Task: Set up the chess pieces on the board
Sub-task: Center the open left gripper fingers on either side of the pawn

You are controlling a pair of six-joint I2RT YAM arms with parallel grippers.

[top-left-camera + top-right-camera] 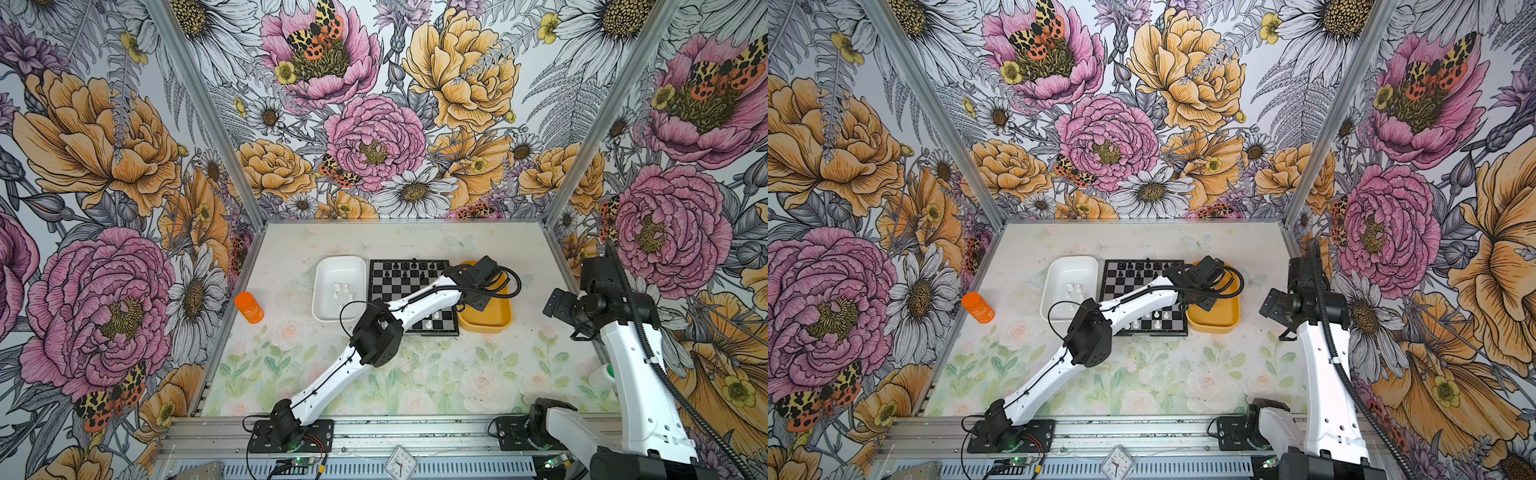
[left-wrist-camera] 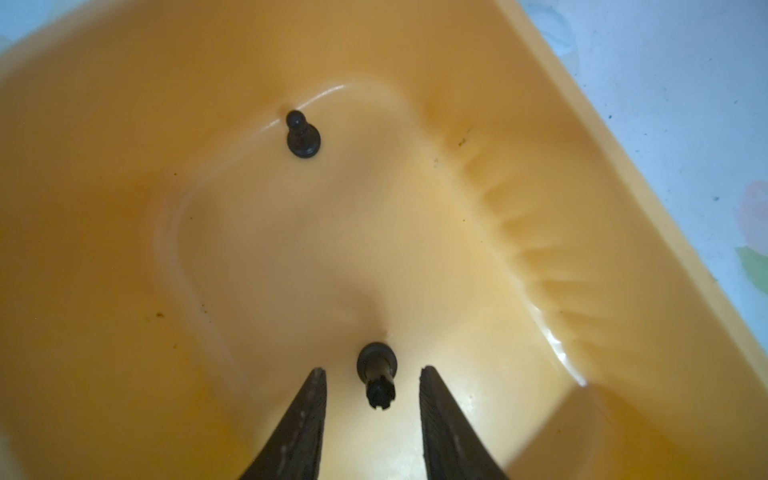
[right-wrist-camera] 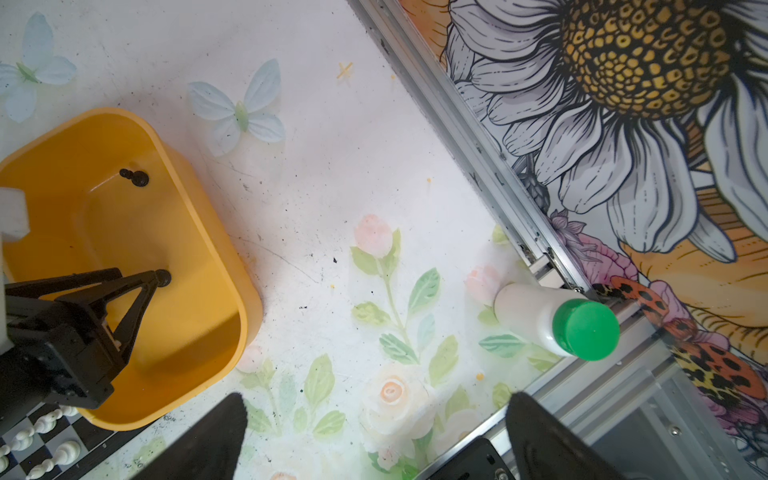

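Left tool [image 2: 371, 371] hanging slightly parted within walls of yellow plastic tray [image 2: 540, 124], small black plastic chess piece [image 2: 376, 365] sitting untouched between its tips, right tool [image 3: 376, 401] gaping wide.

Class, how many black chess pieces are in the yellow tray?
2: a pawn by the yellow tray wall; a taller piece inside the open left claw. Others may be hidden.

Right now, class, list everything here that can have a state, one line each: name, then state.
black rook, looks upright, not gripped
black pawn, looks upright, untouched
yellow tray, holds only those two
left gripper, open, straddling the black rook
right gripper, open, empty
white tray, holds a few white pieces
board, partly set
white bottle, green cap on
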